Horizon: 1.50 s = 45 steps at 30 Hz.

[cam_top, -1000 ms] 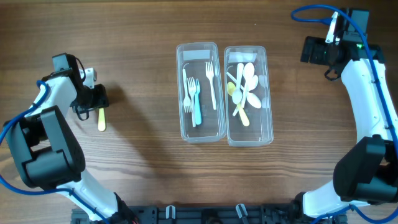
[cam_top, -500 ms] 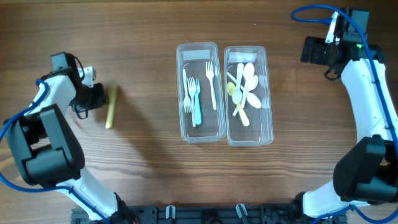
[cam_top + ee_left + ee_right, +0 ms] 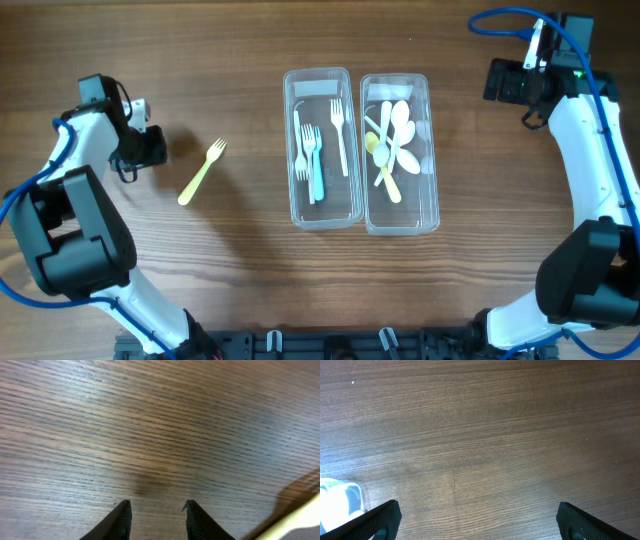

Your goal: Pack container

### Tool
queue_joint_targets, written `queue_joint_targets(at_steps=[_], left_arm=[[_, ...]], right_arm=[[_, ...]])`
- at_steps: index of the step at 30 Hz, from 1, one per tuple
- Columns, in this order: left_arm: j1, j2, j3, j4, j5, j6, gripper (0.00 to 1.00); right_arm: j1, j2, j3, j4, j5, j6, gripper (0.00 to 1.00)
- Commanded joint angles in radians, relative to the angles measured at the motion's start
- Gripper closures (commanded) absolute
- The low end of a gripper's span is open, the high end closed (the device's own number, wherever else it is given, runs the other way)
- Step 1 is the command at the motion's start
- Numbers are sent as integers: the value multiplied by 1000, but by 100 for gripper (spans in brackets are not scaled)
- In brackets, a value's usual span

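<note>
Shows left gripper (image 3: 156, 508) with jaws slightly parted, pinching nothing, low over bare table (image 3: 150, 420). Places yellow fork (image 3: 202, 171) flat on the wood near that gripper, clear of it, tines angled toward the containers and well apart from them. Finds right gripper (image 3: 477, 521) spread wide and empty near the far right corner. Lists white and blue forks (image 3: 316, 165) in left container (image 3: 340, 205), spoons (image 3: 392, 140) in right container (image 3: 415, 215).

The table (image 3: 230, 60) is of brown wood — its fine grain runs from 9 to 3 o'clock.
</note>
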Motion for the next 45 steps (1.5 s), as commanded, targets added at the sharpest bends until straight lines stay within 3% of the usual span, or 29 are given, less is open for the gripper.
queue_joint_targets(at_steps=[1,6,14,18,28,40,45], left_arm=[[-21,-37,102,-40,31,6,67],[-93,-75,128,-65,86,26,69],[-284,-70,127,-83,84,263,67],[-343,-45,121,-85,34,301,66],[-352,11,121,-149,-93,306,66],[-294,49,119,-168,-92,323,62],[-264,82,119,-186,-11,323,58]], right_arm=[[4,-23,18,3,14,11,0],[4,-23,18,3,14,11,0],[4,-23,18,3,14,11,0],[4,-23,18,3,14,11,0],[4,-23,18,3,14,11,0],[4,-23,18,3,14,11,0],[4,-23,18,3,14,11,0]])
